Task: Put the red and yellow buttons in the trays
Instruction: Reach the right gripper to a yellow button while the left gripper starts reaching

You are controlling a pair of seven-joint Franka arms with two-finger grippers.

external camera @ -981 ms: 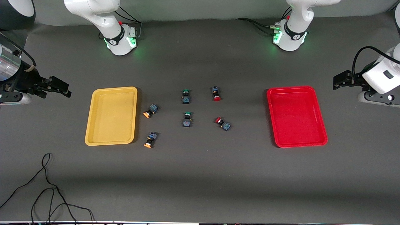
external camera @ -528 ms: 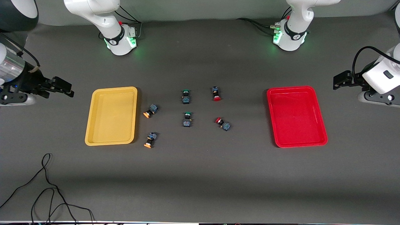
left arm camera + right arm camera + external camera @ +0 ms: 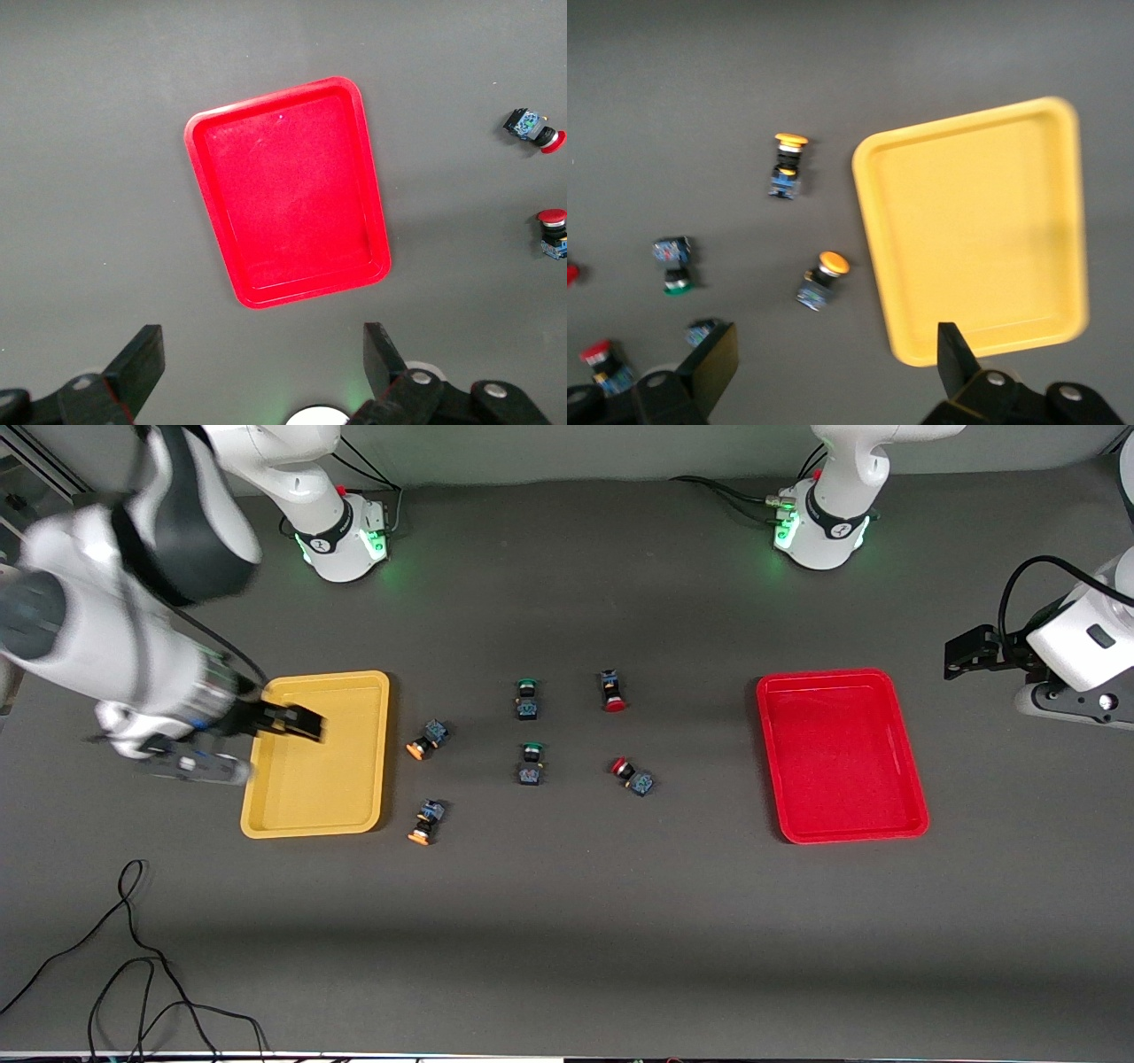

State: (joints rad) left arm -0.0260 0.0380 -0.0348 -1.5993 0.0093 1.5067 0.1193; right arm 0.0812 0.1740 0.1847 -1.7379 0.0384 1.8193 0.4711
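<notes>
The dark table [image 3: 567, 921] carries two trays [image 3: 319, 755], six buttons [image 3: 529, 764] and a cable [image 3: 133, 957].

Both arms are glossy white with rounded links; the right arm [image 3: 133, 602] carries a broad black joint band. Each base [image 3: 341, 540] glows green and trails black cables. The black grippers [image 3: 257, 372] show silver screws, though their markings seem unreadable.

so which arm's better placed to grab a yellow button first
The right arm. Its open gripper is over the yellow tray, beside the two yellow-capped buttons. The left gripper, also open, waits at the table's other end past the red tray.
</notes>
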